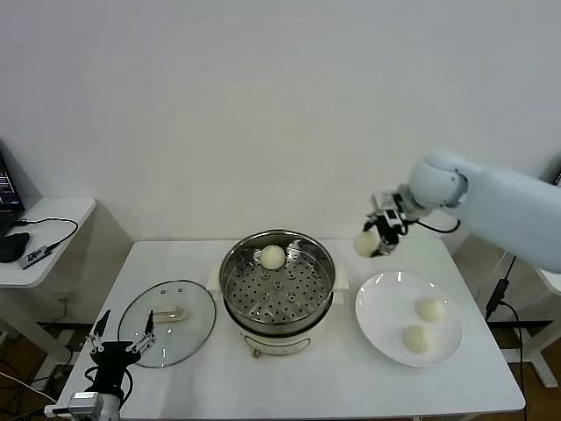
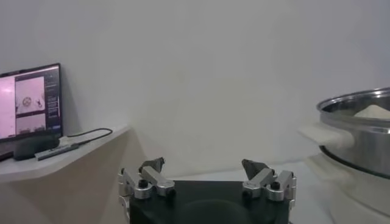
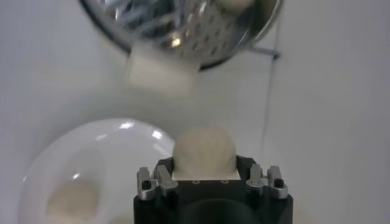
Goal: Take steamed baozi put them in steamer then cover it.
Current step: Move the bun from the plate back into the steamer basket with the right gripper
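my right gripper (image 1: 379, 241) clamps a baozi (image 1: 365, 244) beside the steamer (image 1: 278, 285); left gripper (image 1: 121, 338) gapes by the cover (image 1: 166, 322). right wrist view reveals the plate (image 3: 91, 155).

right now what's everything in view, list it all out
steamed baozi: four, cream-white; one on the steamer's tray, two on the plate, one held in the right tool
steamer: one, shiny steel on a white base, table centre
cover: one, clear glass with a pale handle, flat on the table left of the steamer
plate: one, white, right of the steamer
table: one, white
side shelf: one, white, far left, with a monitor and cables
left tool: open, low by the table's front-left corner
right tool: shut on a baozi, raised between plate and steamer
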